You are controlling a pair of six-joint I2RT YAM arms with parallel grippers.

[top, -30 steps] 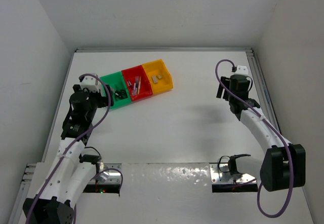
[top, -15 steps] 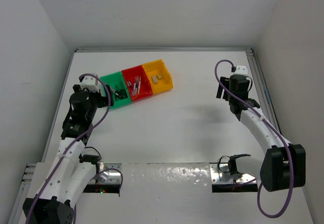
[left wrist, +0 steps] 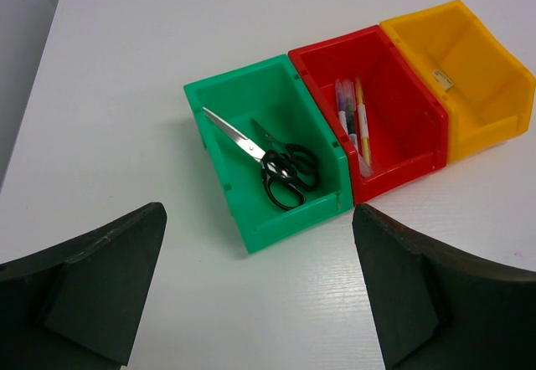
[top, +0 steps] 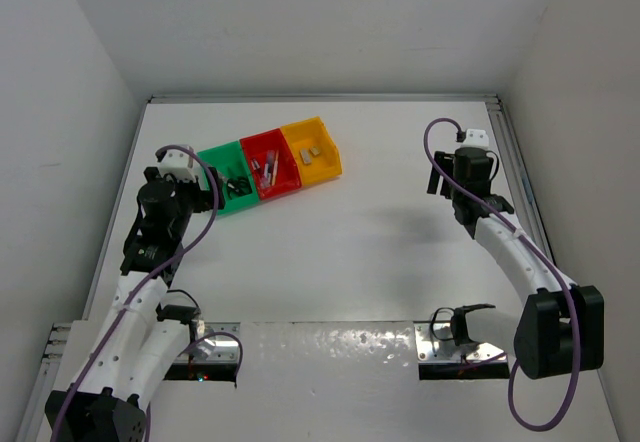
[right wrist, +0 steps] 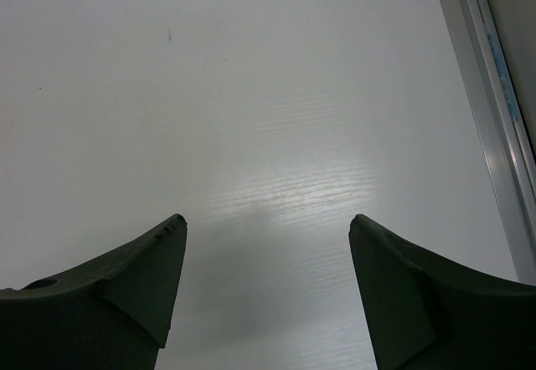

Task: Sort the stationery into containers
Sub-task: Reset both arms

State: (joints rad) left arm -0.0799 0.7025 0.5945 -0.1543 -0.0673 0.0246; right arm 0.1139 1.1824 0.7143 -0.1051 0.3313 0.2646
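The left gripper (left wrist: 257, 219) hung released, holding nothing, jaws wide and tilted down at the bins. Just ahead and below it sat the green bin (left wrist: 289, 223) with the scissors (left wrist: 280, 169) inside. Beyond to its right came the red bin (left wrist: 402, 110) with the pens (left wrist: 352, 123), then the yellow bin (left wrist: 469, 60) with the erasers (top: 311, 150). No loose piece showed in any view, so the sorting looked finished. The sound move was probably to stay still, already clear of the green rim. The right gripper (right wrist: 268, 219) was likewise spread and unladen, arm stretched forward, pointing down at bare worktop (right wrist: 251, 69), the bins well off to its left.
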